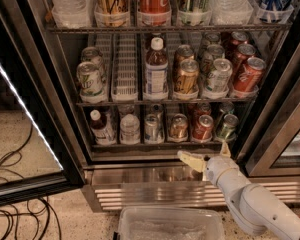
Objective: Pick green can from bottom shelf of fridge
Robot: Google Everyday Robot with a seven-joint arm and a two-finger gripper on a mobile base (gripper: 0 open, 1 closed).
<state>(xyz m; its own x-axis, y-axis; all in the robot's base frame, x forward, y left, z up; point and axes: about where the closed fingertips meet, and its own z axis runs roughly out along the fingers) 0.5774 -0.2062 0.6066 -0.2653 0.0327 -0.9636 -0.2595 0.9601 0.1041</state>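
The green can stands upright in the rightmost lane of the bottom shelf, just above and slightly right of the gripper. It is probably light and stiff but dentable, with a slick round wall, so a mid-body grasp suits it. A red can crowds it, directly above the gripper, which sits below the shelf edge with fingers spread and empty.

Cream pincer hangs before the silver-ribbed fridge, just below the dark green can.
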